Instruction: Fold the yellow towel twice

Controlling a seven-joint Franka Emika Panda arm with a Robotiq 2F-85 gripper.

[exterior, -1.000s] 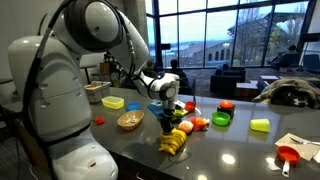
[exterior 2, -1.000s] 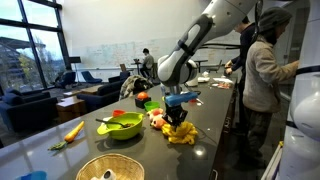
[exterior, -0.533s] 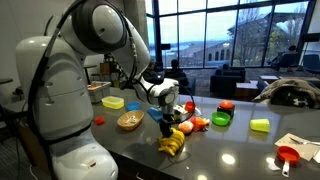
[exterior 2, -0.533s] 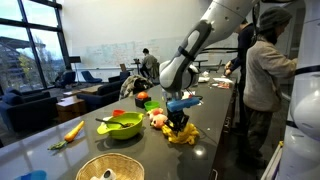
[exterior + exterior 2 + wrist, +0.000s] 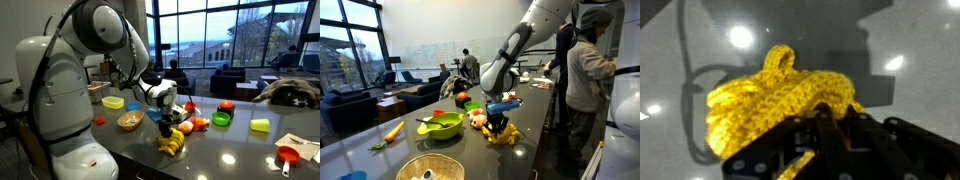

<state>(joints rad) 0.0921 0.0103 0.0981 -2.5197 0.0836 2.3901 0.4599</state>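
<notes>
— How was the tool point(image 5: 166, 123) found?

— It was pointed straight down over the dark tabletop point(image 5: 235, 150). In the wrist view the fingers point(image 5: 826, 128) were seen drawn together, with a fold of the yellow towel point(image 5: 770, 100) pinched between them.

— And where was the cloth placed?

— It was bunched in a heap directly under the tool point(image 5: 498, 121) in both exterior views. Its lower part was resting on the tabletop and its top was gathered up into the grip. The ribbed weave was shown clearly in the wrist view, with one loop raised at the far edge.

— What was noted just around it?

— Small red and orange items point(image 5: 198, 124) were seen just right of the towel point(image 5: 174, 143). A woven bowl point(image 5: 130, 121) was set to its left, and a flat yellow container point(image 5: 113, 102) lay farther left and farther back.

— And farther out?

— In an exterior view a green bowl point(image 5: 441, 126) was seen left of the towel point(image 5: 502, 134), with a carrot point(image 5: 394, 130) farther left again. A person point(image 5: 582, 70) was seen standing at the right.
</notes>
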